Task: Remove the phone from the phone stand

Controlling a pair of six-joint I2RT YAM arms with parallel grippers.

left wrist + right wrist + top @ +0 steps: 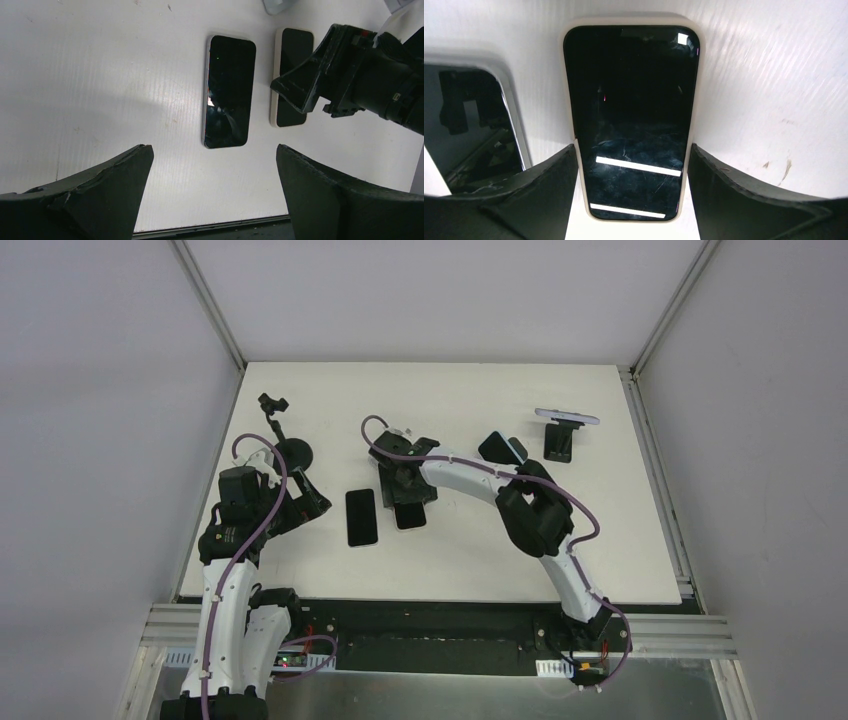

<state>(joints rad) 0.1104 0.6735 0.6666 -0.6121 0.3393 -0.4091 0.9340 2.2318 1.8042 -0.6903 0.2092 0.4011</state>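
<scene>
A phone in a cream case (631, 120) lies face up on the white table (300, 570). My right gripper (632, 147) straddles it, with both fingers pressed against its long edges. It also shows in the top view (411, 516) under my right gripper (405, 490), and in the left wrist view (292, 55). A second dark phone (361, 517) lies flat just to its left. A pale phone (567, 417) rests on a black stand (560, 443) at the back right. My left gripper (303, 502) is open and empty, with nothing between its fingers (100, 195).
An empty gooseneck holder (273, 405) with a round black base (296, 452) stands at the back left, close to my left arm. A small black tilted object (503, 448) sits beside my right arm's elbow. The table's near edge (210, 231) shows at the bottom of the left wrist view.
</scene>
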